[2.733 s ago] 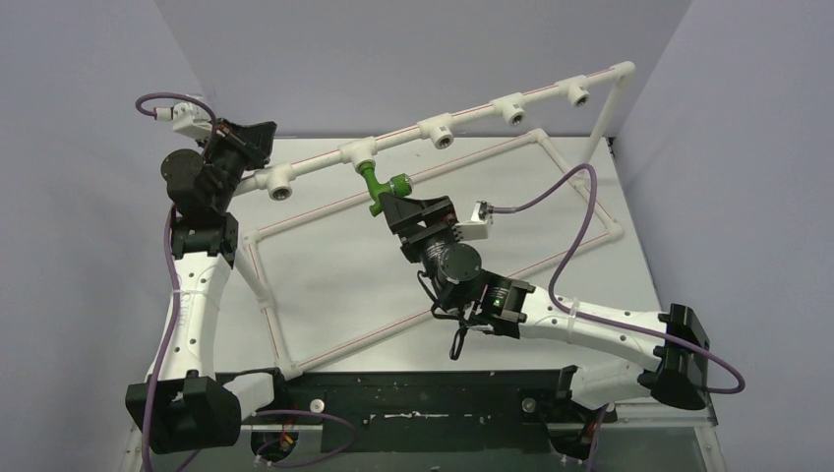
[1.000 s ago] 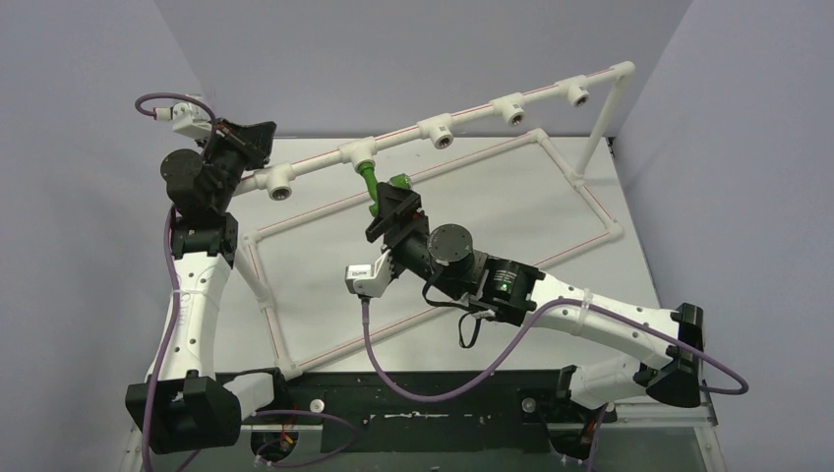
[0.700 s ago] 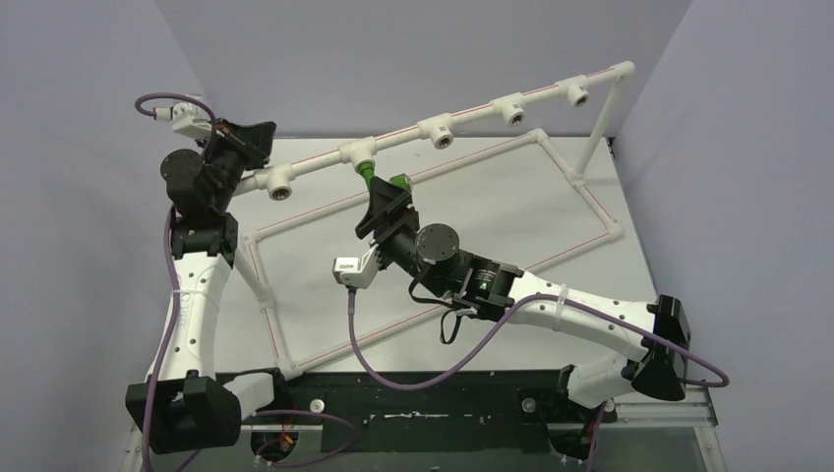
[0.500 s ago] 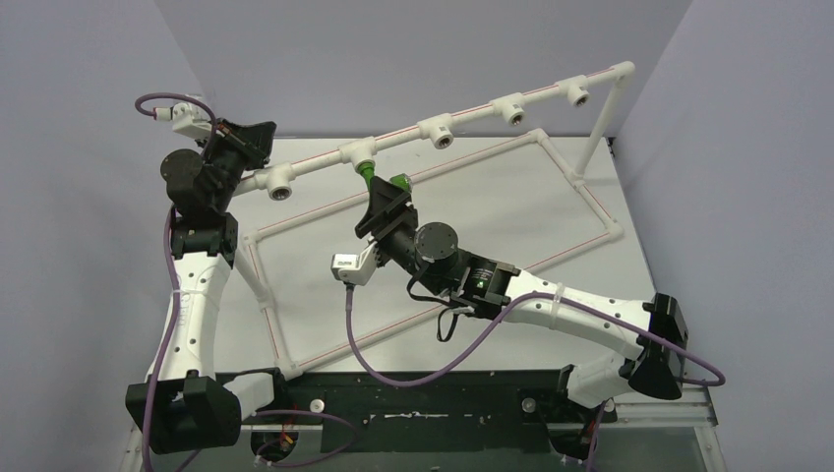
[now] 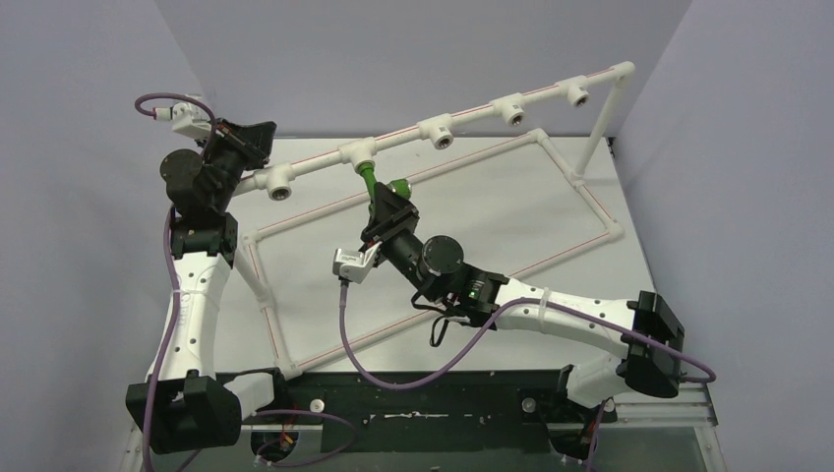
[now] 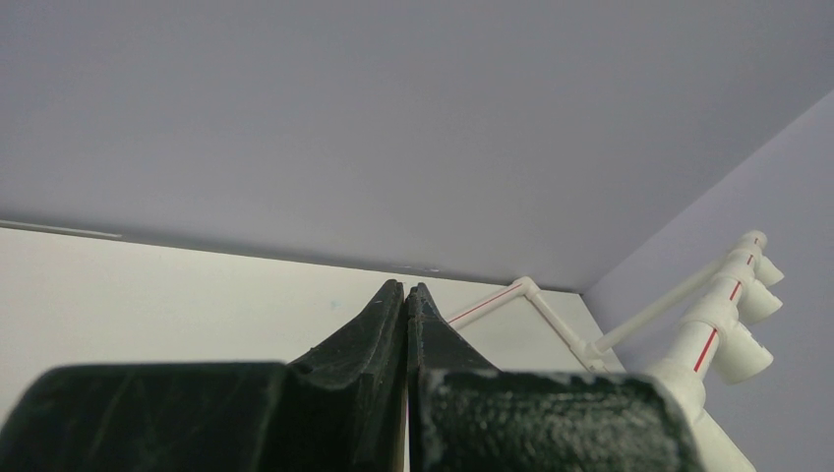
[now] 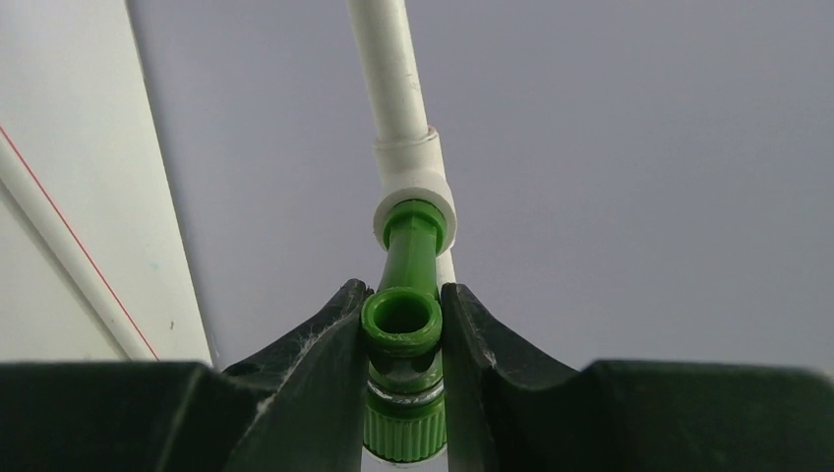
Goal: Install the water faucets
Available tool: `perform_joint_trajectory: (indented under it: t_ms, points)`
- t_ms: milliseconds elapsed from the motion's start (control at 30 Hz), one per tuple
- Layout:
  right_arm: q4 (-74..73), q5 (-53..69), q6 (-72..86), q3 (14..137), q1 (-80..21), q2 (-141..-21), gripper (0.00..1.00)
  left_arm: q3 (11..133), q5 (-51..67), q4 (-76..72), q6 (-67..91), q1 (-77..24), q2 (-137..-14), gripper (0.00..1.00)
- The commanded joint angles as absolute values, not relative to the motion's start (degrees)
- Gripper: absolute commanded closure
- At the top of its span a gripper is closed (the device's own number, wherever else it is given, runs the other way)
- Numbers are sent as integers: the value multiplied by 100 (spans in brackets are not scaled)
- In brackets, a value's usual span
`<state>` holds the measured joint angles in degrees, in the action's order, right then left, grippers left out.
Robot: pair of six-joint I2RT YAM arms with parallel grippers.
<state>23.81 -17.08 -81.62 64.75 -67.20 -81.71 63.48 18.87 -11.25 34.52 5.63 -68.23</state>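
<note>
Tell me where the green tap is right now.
Top view, centre-left: the green tap sits in the second tee from the left on the raised pipe, gripped by the right tool.

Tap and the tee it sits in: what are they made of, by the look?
The tap looks like moulded plastic: uniform bright green, soft sheen, ribbed collar. The tee looks like white plastic, satin finish, matching the pipe above it.

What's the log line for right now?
right gripper: shut on bright-green plastic faucet | faucet: end in white pipe tee | left gripper: shut, empty
</note>
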Motion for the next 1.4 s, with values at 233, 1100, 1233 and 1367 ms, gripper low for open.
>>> perform_joint_trajectory:
  t_ms: [233,1100,1233,1367]
  points:
    - [5170,-2562,-5292,6301,-6929,-8494,100,5476,2008,686,3502,756,-7562,100]
    - [6103,-4918,1474,6275,-7001,-8491,100,5457,2065,643,3544,767,-7557,100]
    - [5630,-5308,2703,6288,-6998,-8375,100,5452,2065,642,3550,765,-7560,100]
    - [4422,-5684,4488,6445,-6997,-8256,100,5449,2074,632,3552,764,-7559,100]
